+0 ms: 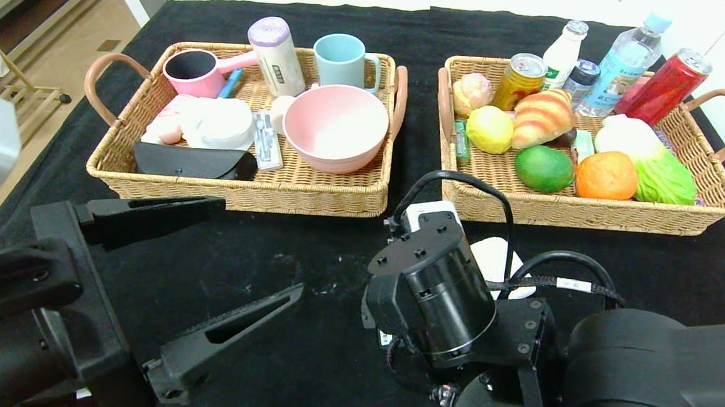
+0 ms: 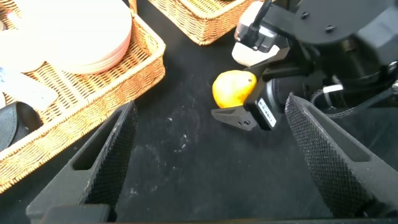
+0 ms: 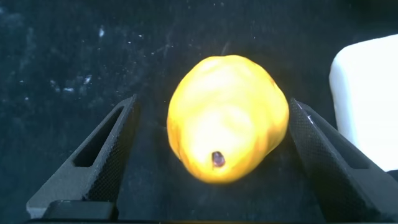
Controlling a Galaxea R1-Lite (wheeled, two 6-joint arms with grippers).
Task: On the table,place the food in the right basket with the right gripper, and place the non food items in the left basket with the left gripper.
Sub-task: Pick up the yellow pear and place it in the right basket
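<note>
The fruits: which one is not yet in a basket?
The yellow pear-shaped fruit. It lies on the black table between the open fingers of the right tool, beside the white bar; the other fruits sit in the right basket.

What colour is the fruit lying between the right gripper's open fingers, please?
Yellow. The fruit has a small dark stem end, shown best in the right wrist view.

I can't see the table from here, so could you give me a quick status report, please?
Right gripper open, straddling yellow pear on table. Left gripper open, idle. White bar beside pear.
</note>
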